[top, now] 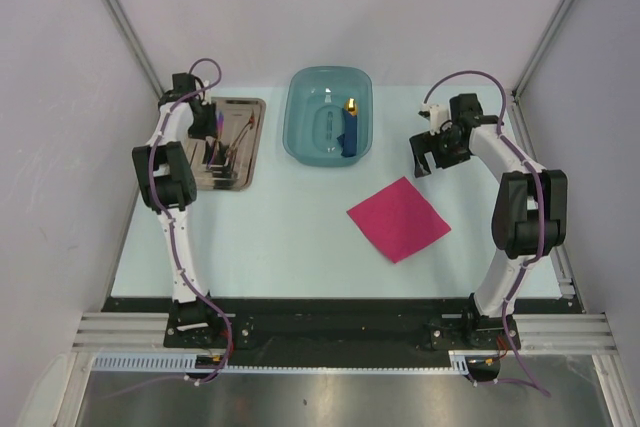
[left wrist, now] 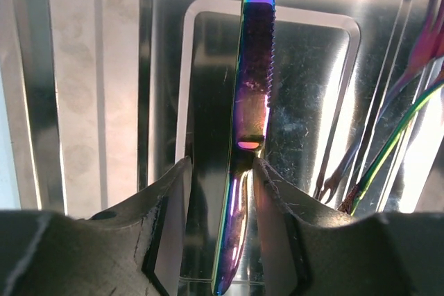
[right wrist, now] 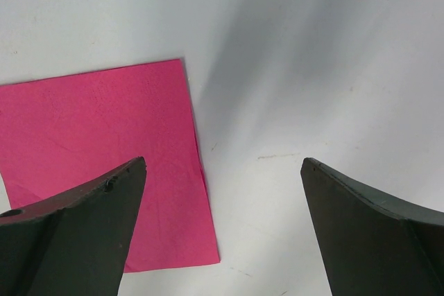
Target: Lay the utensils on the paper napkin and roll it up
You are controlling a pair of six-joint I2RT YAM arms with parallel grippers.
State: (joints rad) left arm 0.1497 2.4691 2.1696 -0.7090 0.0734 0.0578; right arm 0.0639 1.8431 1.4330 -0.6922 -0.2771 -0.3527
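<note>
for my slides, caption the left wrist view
Left end effector open astride an iridescent knife lying in the metal tray.

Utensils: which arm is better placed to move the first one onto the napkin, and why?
Left. The left gripper is in the tray, fingers straddling a knife; the right gripper hangs open by the napkin, far from the tray.

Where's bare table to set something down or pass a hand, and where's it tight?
Free: table between metal tray and pink napkin, in front of the teal tub; napkin to near edge. Tight: the tray, left pincer straddling a knife beside other utensils.
</note>
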